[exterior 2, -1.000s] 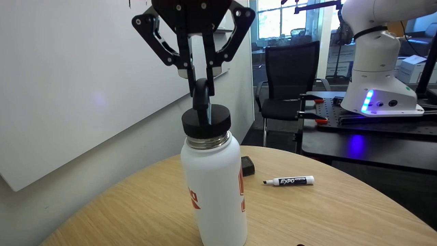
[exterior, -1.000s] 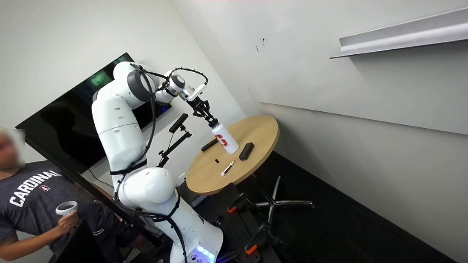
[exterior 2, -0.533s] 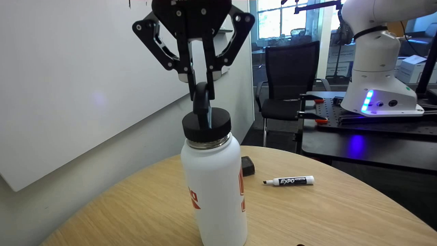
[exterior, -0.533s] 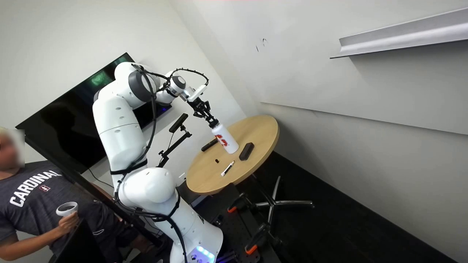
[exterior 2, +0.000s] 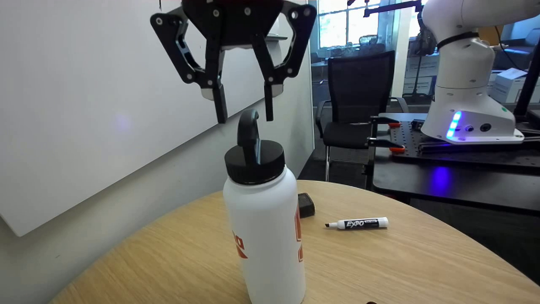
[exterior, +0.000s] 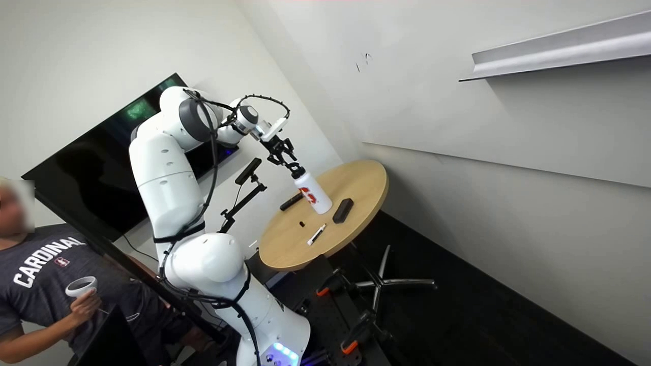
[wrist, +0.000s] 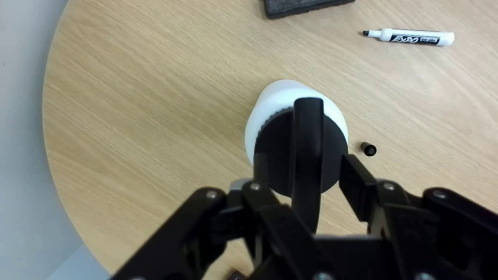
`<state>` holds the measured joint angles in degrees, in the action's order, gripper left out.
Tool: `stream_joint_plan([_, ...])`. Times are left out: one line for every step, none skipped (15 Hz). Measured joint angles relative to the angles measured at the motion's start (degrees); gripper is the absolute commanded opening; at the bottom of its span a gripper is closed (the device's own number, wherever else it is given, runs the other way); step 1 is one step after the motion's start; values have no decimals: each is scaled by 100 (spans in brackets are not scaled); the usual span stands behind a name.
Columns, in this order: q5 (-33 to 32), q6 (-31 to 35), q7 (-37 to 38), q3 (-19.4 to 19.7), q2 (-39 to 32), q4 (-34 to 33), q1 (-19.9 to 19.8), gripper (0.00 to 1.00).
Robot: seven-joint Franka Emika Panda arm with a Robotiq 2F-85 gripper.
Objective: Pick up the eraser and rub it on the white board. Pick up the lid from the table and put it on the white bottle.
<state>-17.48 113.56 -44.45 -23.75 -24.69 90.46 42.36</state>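
Note:
The black lid (exterior 2: 255, 162) with its carrying loop sits on top of the white bottle (exterior 2: 268, 236), which stands upright on the table; no metal neck shows between them. In the wrist view I look down on the lid (wrist: 274, 155) and the bottle (wrist: 268, 103). My gripper (exterior 2: 245, 119) is open, its fingertips on either side of the top of the loop and apart from it. The gripper also shows in the wrist view (wrist: 303, 167). The dark eraser (exterior: 343, 211) lies on the table beside the bottle. The white board (exterior: 407, 101) bears small dark marks.
The round wooden table (exterior: 274, 249) also holds an uncapped marker (wrist: 408, 37), a small black marker cap (wrist: 368, 149) and a dark bar (exterior: 291, 201). The board's lower edge runs close to the table. A person (exterior: 61, 279) holds a controller at the side.
The lid has come down onto the bottle and the metal neck is covered. My gripper has opened and let go of the lid's loop. The person's controller hand has shifted slightly.

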Motion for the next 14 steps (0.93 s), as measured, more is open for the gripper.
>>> stream_joint_plan([-1, 20, 2, 0, 6, -13, 4, 92])
stream_joint_plan([-5, 26, 3, 0, 19, -28, 11, 98])
stream_joint_plan([-18, 26, 7, -2, 44, -47, 20, 100])
stream_joint_plan([-33, 26, 13, -5, 90, -59, 31, 100])
stream_joint_plan([-49, 25, 15, -11, 157, -62, 44, 100])
stream_joint_plan([-62, -2, 15, -23, 247, -63, 60, 100])
stream_joint_plan([-64, -74, 14, -47, 355, -63, 76, 100])
stream_joint_plan([-68, -195, 14, -75, 486, -63, 97, 100])
stream_joint_plan([-71, -330, 14, -111, 629, -59, 116, 100])
stream_joint_plan([-71, -440, -11, -156, 784, -48, 135, 100])
stream_joint_plan([-71, -514, -14, -200, 931, -28, 147, 100])
stream_joint_plan([-71, -554, -14, -228, 1059, 17, 155, 100])
stream_joint_plan([-71, -562, -14, -235, 1141, 66, 156, 100])
stream_joint_plan([-71, -562, -14, -234, 1172, 102, 155, 100])
